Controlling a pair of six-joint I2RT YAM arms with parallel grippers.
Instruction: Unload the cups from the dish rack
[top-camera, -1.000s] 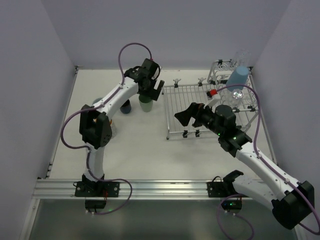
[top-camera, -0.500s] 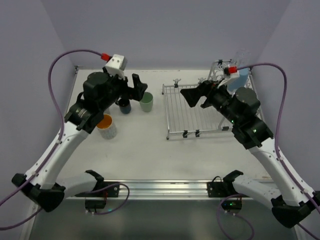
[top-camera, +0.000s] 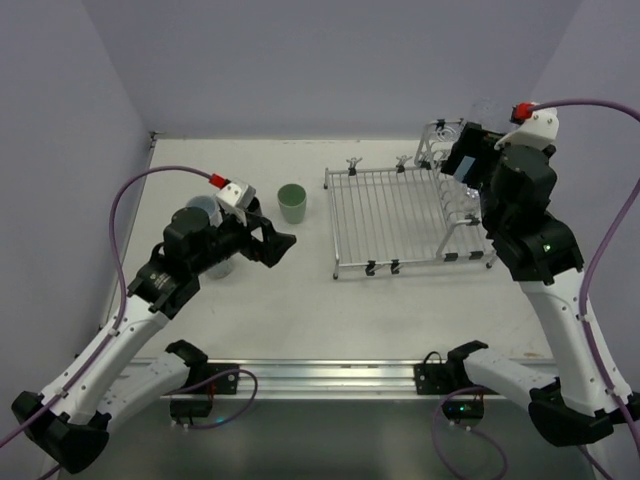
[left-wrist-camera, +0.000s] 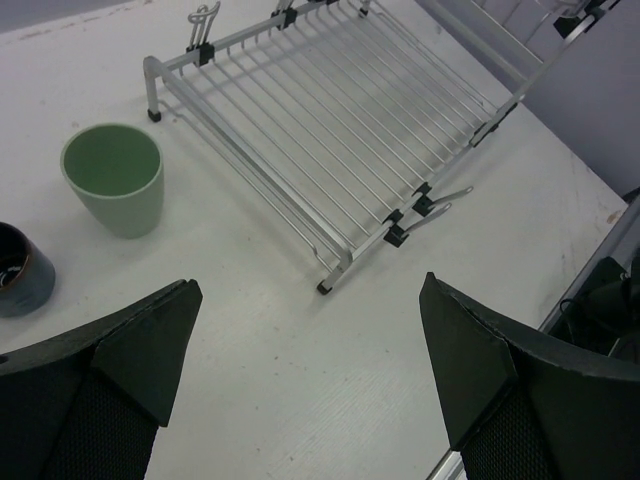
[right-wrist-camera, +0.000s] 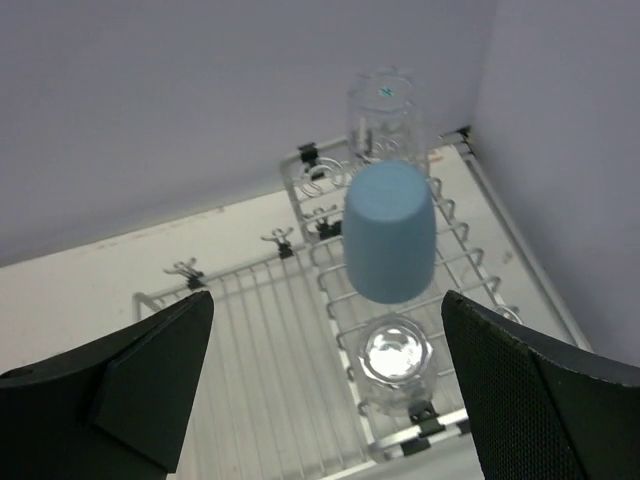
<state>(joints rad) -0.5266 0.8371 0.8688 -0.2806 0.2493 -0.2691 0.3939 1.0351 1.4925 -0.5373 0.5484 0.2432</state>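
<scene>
Right gripper (right-wrist-camera: 328, 305) spread wide, empty; nearer arm to the rack load.
Light blue tumbler (right-wrist-camera: 389, 232) inverted on dish rack (right-wrist-camera: 250, 340) raised section, gripper's 12 o'clock, axis vertical; clear glasses (right-wrist-camera: 396, 365) at tumbler's 12 and 6.

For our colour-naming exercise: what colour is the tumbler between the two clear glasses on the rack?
The tumbler is light blue, clearest in the right wrist view.

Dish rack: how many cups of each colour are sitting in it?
Light blue tumbler: 1
Clear glasses: 2
Total: 3
</scene>
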